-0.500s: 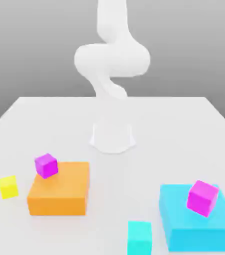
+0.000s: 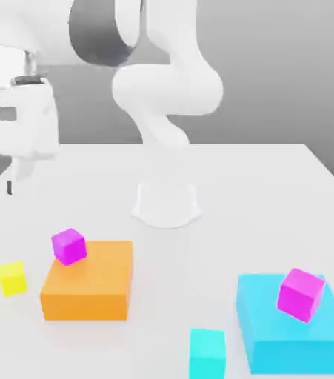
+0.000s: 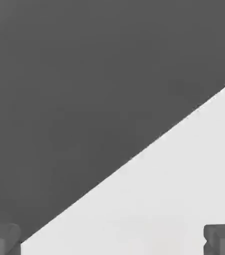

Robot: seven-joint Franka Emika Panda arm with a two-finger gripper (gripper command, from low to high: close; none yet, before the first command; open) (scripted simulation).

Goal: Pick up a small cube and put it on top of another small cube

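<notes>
arm now swung into exterior view's upper left, gripper (image 3: pixel 112 241) spread and empty, high above yellow cube (image 2: pixel 12 278) on table (image 2: pixel 258 200) beside orange block (image 2: pixel 88 281); approach just starting.

We see even, bright, diffuse light over the white table (image 2: pixel 273 192); no single source shows. Shadows are faint and soft: a pale smudge beside the orange block (image 2: pixel 88 281) and under the cyan block (image 2: pixel 295 326). No glare. Edges of blocks look slightly soft. The hand view is flat: dark grey against pale table, no distortion.
</notes>
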